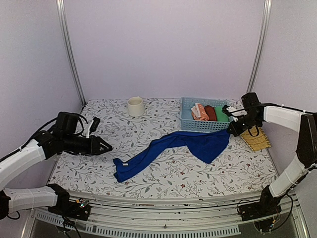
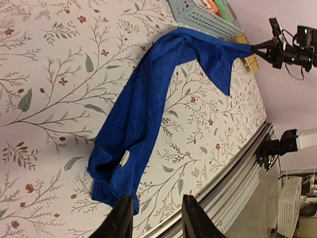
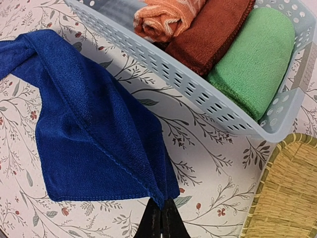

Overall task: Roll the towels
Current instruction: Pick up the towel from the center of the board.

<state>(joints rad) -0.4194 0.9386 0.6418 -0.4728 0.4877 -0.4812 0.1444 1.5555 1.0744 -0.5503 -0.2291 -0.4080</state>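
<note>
Blue towel (image 1: 198, 144) is seen stretched in a long, twisted band across the middle of the table, unrolled, its wide end near the right and its narrow, crumpled end toward the near left. Its right-hand corner is pinched between the closed jaws of the right gripper (image 1: 231, 130), just in front of the basket (image 1: 188, 121); in the right wrist view the cloth is seen gathered to a point where it enters the shut fingertips (image 3: 161, 220), with the rest spread flat on the table beyond. The left gripper (image 1: 105, 146) is held well above the table to the left of the towel's narrow end, apart from it in the top view; its jaws are parted and nothing is held between them. In the left wrist view the crumpled end, marked by a small white label, lies just ahead of the two dark fingers (image 2: 124, 218). Orange towel (image 1: 199, 112) is found rolled at the left end of the basket, with a red roll (image 1: 211, 113) beside it and a green roll (image 1: 221, 114) at the right end. The table is covered by a white tablecloth (image 1: 163, 168) printed with grey leaves and small red flowers. A cream cup (image 1: 135, 106) stands near the back edge, and a yellow woven mat (image 1: 256, 139) lies to the right of the basket. The space is enclosed by plain pale walls (image 1: 163, 44) with metal rails in the corners.
</note>
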